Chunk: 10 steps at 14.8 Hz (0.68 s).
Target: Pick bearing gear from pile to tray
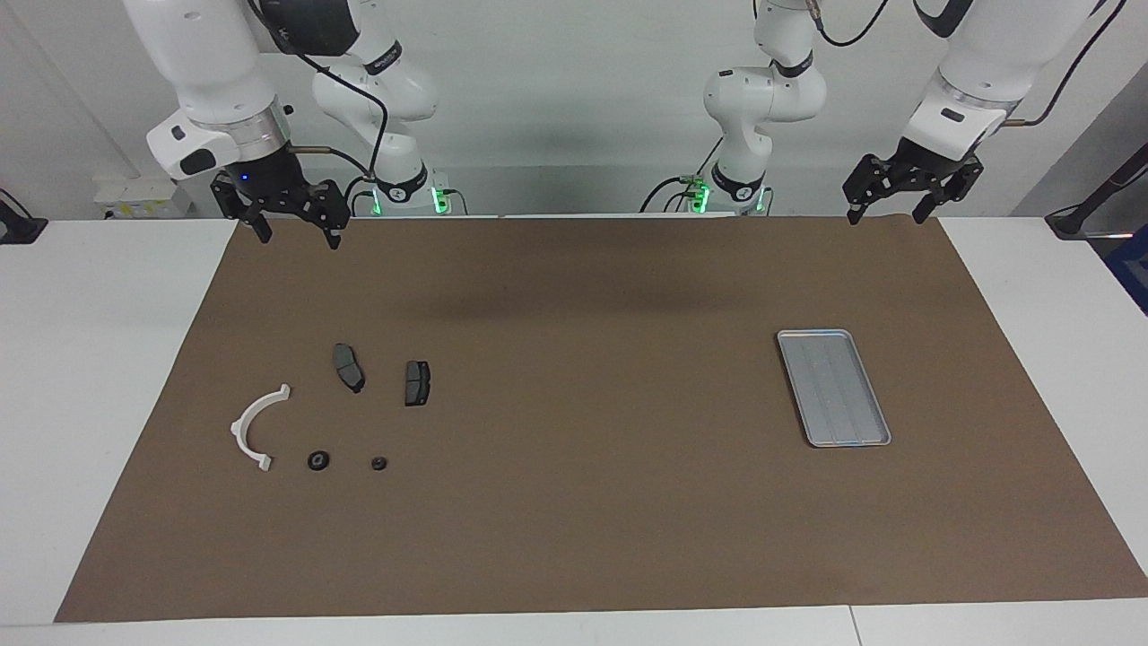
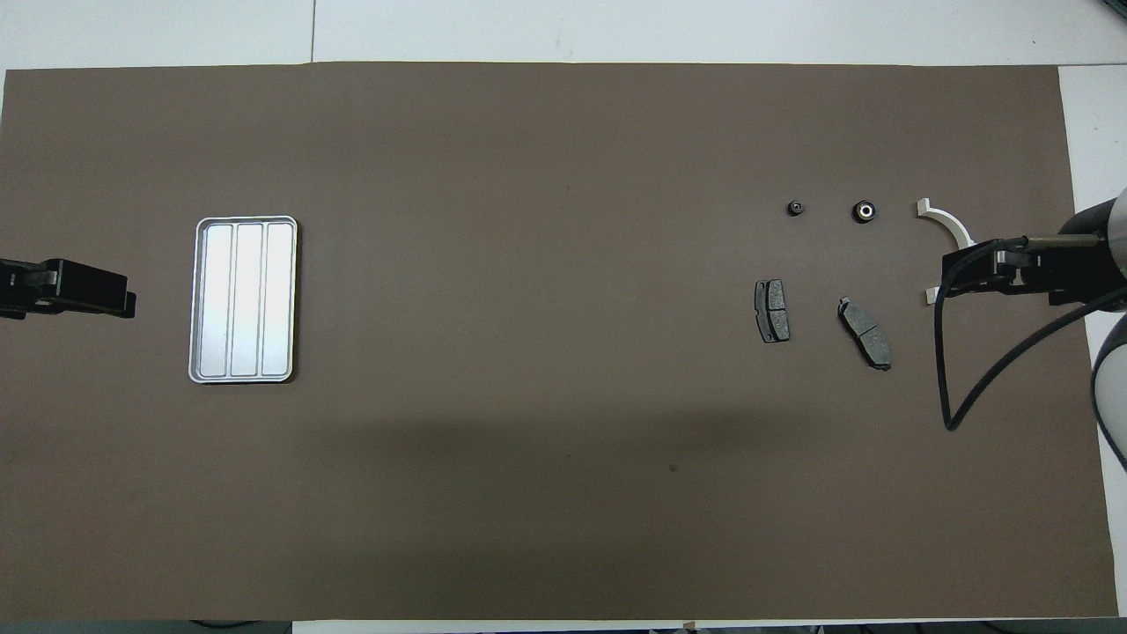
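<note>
The pile lies toward the right arm's end of the table: a white half-ring bracket (image 1: 254, 425) (image 2: 949, 222), two dark grey brake pads (image 1: 349, 367) (image 1: 417, 383), and two small black round pieces (image 1: 317, 460) (image 1: 378, 464), also seen from overhead (image 2: 865, 211) (image 2: 795, 208). Which round piece is the bearing gear I cannot tell. The silver ridged tray (image 1: 834, 388) (image 2: 200, 299) sits toward the left arm's end with nothing in it. My right gripper (image 1: 299, 237) (image 2: 951, 269) hangs open high over the mat's right end, midway between front and back. My left gripper (image 1: 886, 217) (image 2: 123, 302) waits open at its own end.
A brown mat (image 1: 574, 520) covers most of the white table (image 1: 99, 359). A black cable (image 2: 977, 387) loops down from the right arm. In the overhead view the raised right gripper hides the middle of the white bracket.
</note>
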### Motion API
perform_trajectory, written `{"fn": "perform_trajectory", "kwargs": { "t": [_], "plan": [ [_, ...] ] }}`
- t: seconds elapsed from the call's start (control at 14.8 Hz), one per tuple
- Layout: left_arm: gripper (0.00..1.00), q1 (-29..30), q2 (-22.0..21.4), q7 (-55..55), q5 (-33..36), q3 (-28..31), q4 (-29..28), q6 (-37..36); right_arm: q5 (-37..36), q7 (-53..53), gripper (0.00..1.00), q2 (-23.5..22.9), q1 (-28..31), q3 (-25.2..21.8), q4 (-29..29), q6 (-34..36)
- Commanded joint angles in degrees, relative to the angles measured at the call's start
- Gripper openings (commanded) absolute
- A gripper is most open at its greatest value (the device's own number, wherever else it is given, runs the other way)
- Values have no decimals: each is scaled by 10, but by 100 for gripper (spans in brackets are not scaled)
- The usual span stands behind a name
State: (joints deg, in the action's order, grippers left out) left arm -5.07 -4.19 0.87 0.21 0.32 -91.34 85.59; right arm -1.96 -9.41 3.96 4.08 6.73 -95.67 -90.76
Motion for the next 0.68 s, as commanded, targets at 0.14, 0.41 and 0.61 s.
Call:
{"fn": "perform_trajectory", "kwargs": {
  "t": [0.14, 0.41, 0.61],
  "plan": [
    [100, -6, -4, 1, -7, 7, -3, -6, -1, 15, 100, 6, 7, 5, -2, -3],
    [100, -6, -4, 1, -7, 7, -3, -6, -1, 13, 100, 6, 6, 6, -2, -3],
    [100, -6, -4, 1, -7, 7, -3, -6, 4, 16, 100, 10, 6, 6, -2, -4]
  ]
}}
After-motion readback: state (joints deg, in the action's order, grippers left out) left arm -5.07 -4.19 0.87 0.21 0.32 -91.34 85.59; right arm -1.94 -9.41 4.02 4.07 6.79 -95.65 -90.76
